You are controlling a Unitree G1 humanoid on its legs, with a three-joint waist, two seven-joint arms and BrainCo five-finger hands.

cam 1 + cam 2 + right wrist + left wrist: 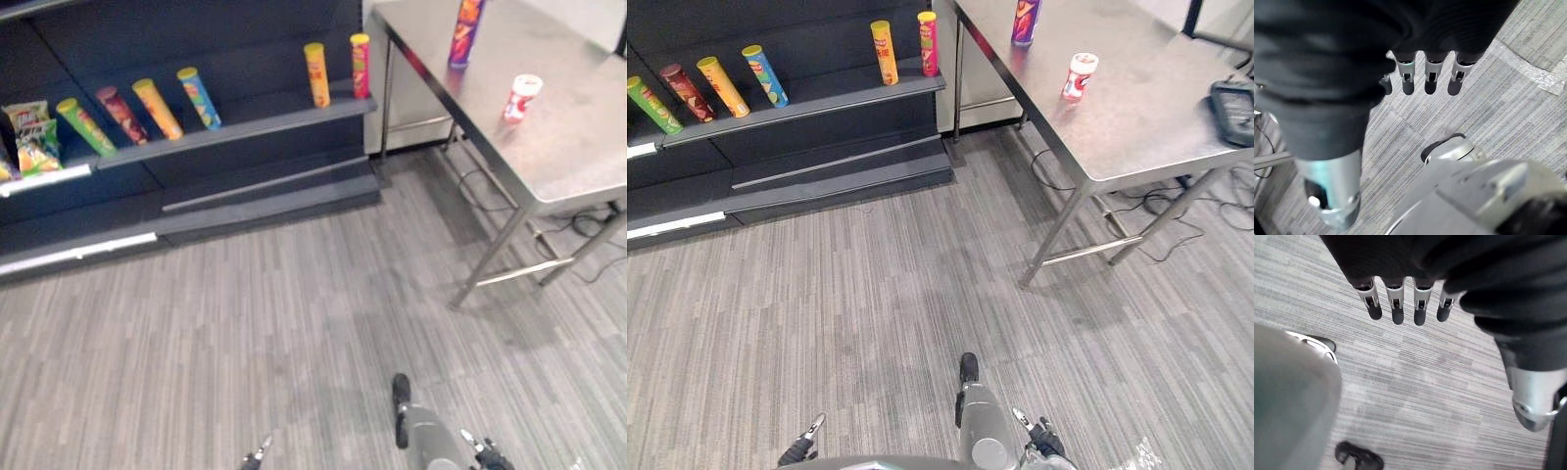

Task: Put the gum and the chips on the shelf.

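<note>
- Hands: left hand (pixel 1396 301) and right hand (pixel 1430 73) over grey carpet (pixel 872 294), fingers straight, empty.
- Tall purple chips can (pixel 1026 20) upright near steel table's (pixel 1136 127) far left corner.
- Small red-and-white gum tub (pixel 1079 76) upright toward table's left edge, apart from can.

Seven chip cans (pixel 315 74), one gum tub (pixel 521 98)

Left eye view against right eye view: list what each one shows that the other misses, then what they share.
Left eye view: snack bags at the shelf's left end. Right eye view: a dark device on the table's right side. Both: six chip cans on the shelf, all upright, and on the table a purple can and a red-and-white gum tub, both upright.
</note>
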